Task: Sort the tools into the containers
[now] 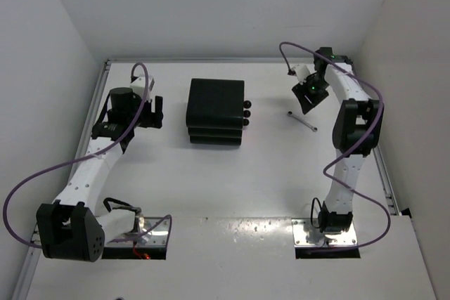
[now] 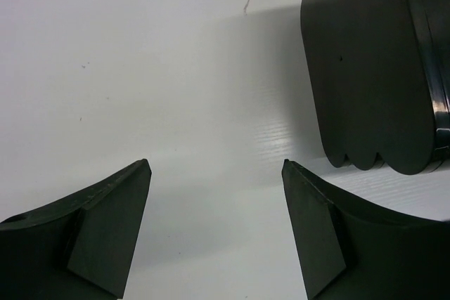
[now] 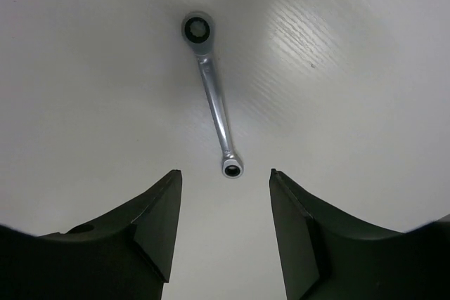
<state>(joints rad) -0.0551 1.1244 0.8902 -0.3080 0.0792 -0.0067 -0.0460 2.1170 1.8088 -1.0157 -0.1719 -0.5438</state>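
A slim silver wrench (image 1: 303, 121) lies on the white table right of the black drawer unit (image 1: 215, 111), whose three round knobs (image 1: 247, 113) face right. In the right wrist view the wrench (image 3: 214, 106) lies just ahead of my open, empty right gripper (image 3: 225, 175), its near ring end between the fingertips' line. In the top view my right gripper (image 1: 310, 97) hovers just behind the wrench. My left gripper (image 1: 157, 112) is open and empty, left of the drawer unit (image 2: 376, 68). Scissors, yellow-handled tool and blue stick are out of view.
White walls enclose the table on the left, back and right. Purple cables loop from both arms. The arm bases sit at the near edge.
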